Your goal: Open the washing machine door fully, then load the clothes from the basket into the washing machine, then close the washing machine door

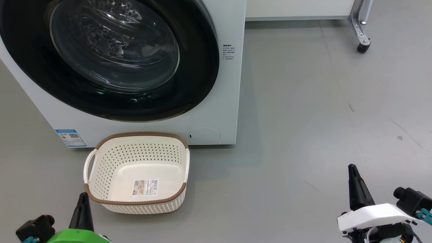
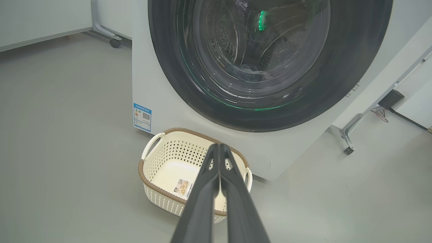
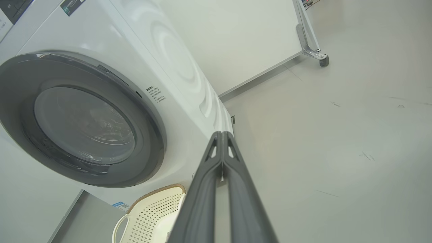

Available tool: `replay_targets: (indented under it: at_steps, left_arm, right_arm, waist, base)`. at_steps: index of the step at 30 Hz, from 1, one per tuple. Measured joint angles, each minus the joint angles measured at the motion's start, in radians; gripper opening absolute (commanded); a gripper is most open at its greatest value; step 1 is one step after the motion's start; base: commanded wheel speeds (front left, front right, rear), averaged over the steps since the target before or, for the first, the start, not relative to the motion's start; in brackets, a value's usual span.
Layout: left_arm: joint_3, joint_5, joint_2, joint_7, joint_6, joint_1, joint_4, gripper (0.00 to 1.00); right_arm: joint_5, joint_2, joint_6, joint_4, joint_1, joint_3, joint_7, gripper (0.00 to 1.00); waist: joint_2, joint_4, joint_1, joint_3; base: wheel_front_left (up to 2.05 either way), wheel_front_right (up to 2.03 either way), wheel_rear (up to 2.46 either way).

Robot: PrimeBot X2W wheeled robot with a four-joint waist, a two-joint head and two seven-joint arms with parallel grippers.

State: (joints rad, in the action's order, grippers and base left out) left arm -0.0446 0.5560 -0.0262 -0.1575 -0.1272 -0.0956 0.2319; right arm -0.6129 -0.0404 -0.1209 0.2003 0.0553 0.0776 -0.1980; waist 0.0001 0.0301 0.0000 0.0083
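Note:
The white washing machine (image 1: 224, 111) stands on the floor with its round black washing machine door (image 1: 199, 87) shut flat against the front. The cream basket (image 1: 139, 135) sits just before it, showing a bare bottom with a label sticker. The clothes are out of view. My left gripper (image 1: 83, 196) is shut with nothing in it, low at the basket's near left corner. My right gripper (image 1: 352, 167) is shut and empty too, well to the right over bare floor. In the left wrist view the left gripper (image 2: 219, 146) points over the basket (image 2: 141, 172) toward the door (image 2: 351, 67).
A metal frame leg on a black caster (image 1: 363, 46) stands at the far right, by a white panel. Another wheeled leg (image 2: 347, 148) and a black cable (image 2: 391, 99) lie beside the machine. Grey floor (image 1: 320, 118) spreads to the right.

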Motion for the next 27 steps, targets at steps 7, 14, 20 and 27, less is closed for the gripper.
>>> replay_targets:
  at_steps: [7,14,20,27]
  left_arm:
    - [-0.009,0.112,0.000,0.034,0.000,0.019,0.006,0.00]
    - [-0.014,0.202,0.000,0.061,0.000,0.030,0.012,0.00]
    - [-0.016,0.291,0.000,0.085,0.000,0.044,0.013,0.00]
    - [-0.018,0.384,0.000,0.105,0.000,0.059,0.015,0.00]
  right_arm:
    - [-0.115,-0.008,0.000,0.001,-0.004,-0.012,0.027,0.00]
    - [-0.216,-0.019,0.001,0.002,-0.007,-0.026,0.052,0.00]
    - [-0.302,-0.022,0.002,0.007,-0.012,-0.036,0.072,0.00]
    - [-0.401,-0.024,0.002,0.013,-0.029,-0.045,0.095,0.00]
  waist:
    - [0.0000,-0.003,0.0000,0.000]
    - [0.0000,-0.006,0.0000,-0.001]
    - [0.0000,-0.008,0.0000,-0.001]
    - [-0.0001,-0.011,0.0000,-0.002]
  base:
    - [0.00,0.00,0.00]
    - [0.00,0.00,0.00]
    - [0.00,0.00,0.00]
    - [0.00,0.00,0.00]
